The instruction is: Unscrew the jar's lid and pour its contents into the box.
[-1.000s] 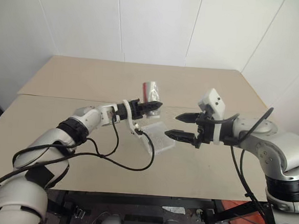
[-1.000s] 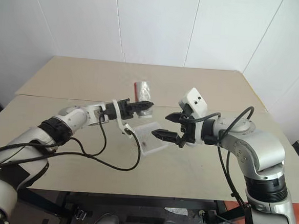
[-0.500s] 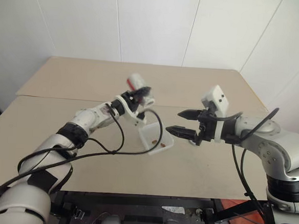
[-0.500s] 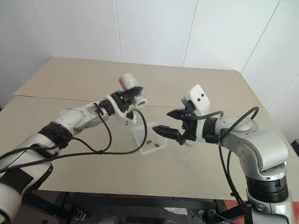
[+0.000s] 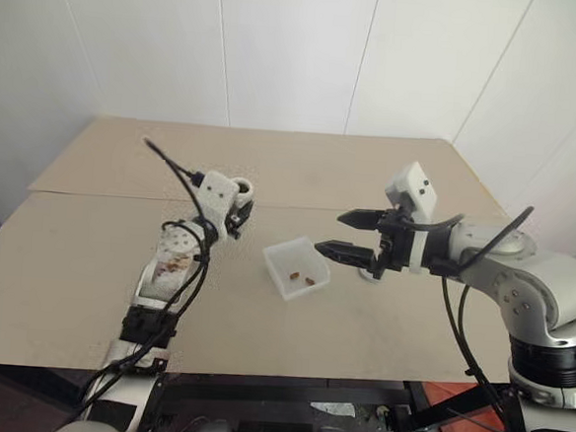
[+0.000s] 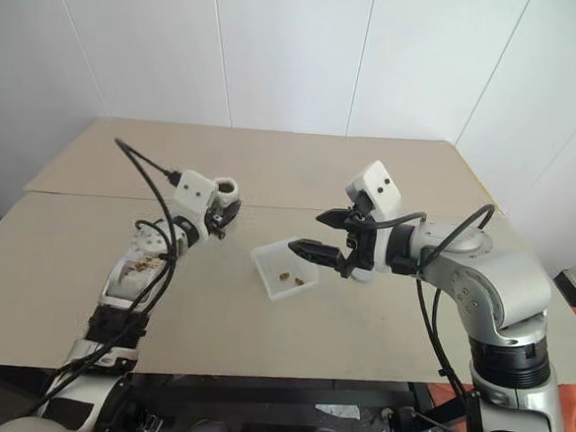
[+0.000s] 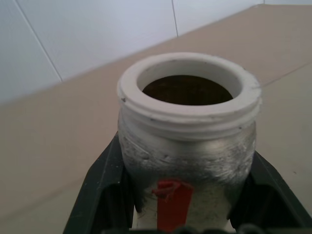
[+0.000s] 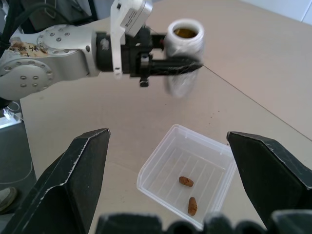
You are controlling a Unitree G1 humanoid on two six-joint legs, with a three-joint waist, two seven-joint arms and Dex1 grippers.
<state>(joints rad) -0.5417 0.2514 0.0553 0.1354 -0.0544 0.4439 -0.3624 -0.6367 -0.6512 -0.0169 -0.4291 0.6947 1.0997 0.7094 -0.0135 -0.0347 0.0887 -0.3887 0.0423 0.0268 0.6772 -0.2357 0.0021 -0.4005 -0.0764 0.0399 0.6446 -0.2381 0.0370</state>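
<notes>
Gripping jar (image 7: 187, 161) upright w/ L pincer (image 8: 170, 66), R pincer (image 5: 351, 234) wide open, empty, above box (image 5: 294, 272)

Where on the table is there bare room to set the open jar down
Bare tabletop lies on the robot's left of the box, below the left gripper that holds the jar. The far half behind the seam is bare too. It is crowded around the box, where the open right gripper hovers close beside it.
</notes>
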